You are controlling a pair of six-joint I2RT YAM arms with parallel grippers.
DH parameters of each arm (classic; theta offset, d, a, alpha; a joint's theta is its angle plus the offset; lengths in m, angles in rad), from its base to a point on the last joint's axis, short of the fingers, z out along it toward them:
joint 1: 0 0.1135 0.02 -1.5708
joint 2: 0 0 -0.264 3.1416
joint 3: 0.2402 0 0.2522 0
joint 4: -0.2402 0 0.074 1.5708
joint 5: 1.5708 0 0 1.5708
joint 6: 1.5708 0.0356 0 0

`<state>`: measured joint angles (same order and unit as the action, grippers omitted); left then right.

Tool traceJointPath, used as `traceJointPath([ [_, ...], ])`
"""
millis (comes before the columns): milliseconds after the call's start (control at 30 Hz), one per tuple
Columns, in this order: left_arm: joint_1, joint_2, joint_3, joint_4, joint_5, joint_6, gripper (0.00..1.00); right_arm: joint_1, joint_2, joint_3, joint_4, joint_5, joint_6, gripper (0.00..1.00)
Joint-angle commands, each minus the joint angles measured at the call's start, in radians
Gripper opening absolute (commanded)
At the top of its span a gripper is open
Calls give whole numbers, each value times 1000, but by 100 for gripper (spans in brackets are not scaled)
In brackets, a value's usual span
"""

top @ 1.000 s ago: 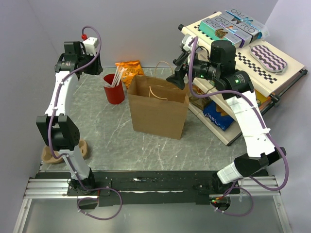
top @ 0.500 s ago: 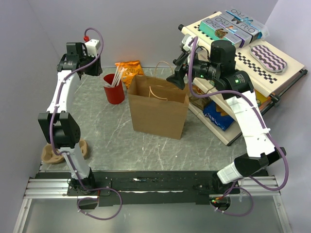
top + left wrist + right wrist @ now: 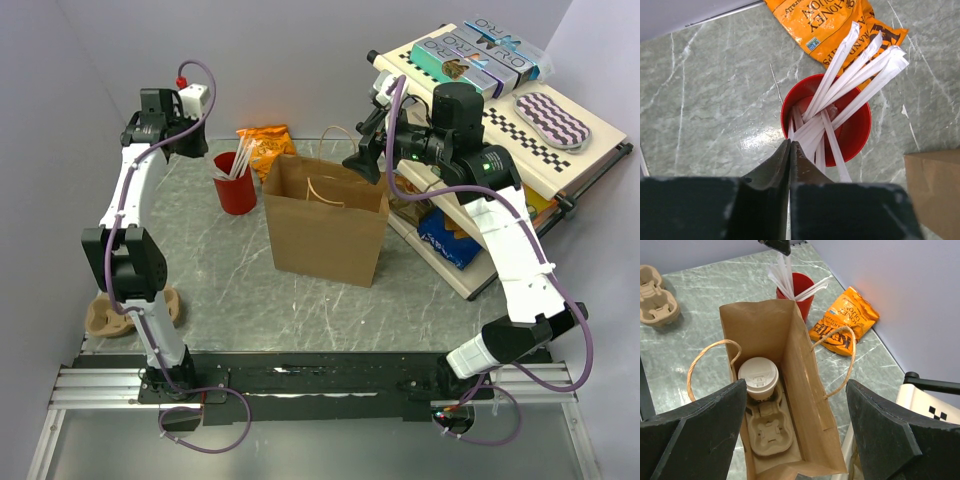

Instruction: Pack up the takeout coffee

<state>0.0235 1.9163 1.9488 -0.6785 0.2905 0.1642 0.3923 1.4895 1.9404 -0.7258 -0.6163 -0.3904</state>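
Note:
The takeout coffee (image 3: 758, 377), a white cup with a domed lid, sits in a pulp carrier tray (image 3: 769, 432) at the bottom of the open brown paper bag (image 3: 812, 405), which stands mid-table (image 3: 325, 235). My right gripper (image 3: 796, 390) is open and empty, hovering above the bag's mouth (image 3: 365, 150). My left gripper (image 3: 790, 145) is shut on a thin white stick just above the red cup (image 3: 855, 135) of white sticks, at the back left (image 3: 200, 140). From the top view the coffee is hidden inside the bag.
An orange snack bag (image 3: 265, 145) lies behind the red cup (image 3: 235, 195). A second pulp carrier tray (image 3: 105, 315) sits at the left edge. A slanted checkered board with boxes (image 3: 520, 110) stands at the right, close to the bag.
My left gripper has lowered and drawn back a little over the red cup. The right arm and the bag have not moved.

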Motion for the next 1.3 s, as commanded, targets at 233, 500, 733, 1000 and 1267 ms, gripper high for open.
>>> traceJointPath([
  [233, -8, -86, 82, -15, 19, 6, 1, -4, 5, 14, 17, 15, -8, 86],
  [500, -7, -197, 114, -39, 25, 9, 1, -4, 26, 37, 19, 6, -5, 86],
  [733, -10, -270, 145, -49, 87, 12, 1, -4, 44, 63, 20, 10, 2, 86],
  [1000, -11, -428, 75, 80, 311, -6, 1, -4, 40, 83, 42, 55, 18, 86],
  [1267, -11, -556, -2, 240, 602, -60, 1, -27, 2, 54, 127, 214, 83, 87],
])
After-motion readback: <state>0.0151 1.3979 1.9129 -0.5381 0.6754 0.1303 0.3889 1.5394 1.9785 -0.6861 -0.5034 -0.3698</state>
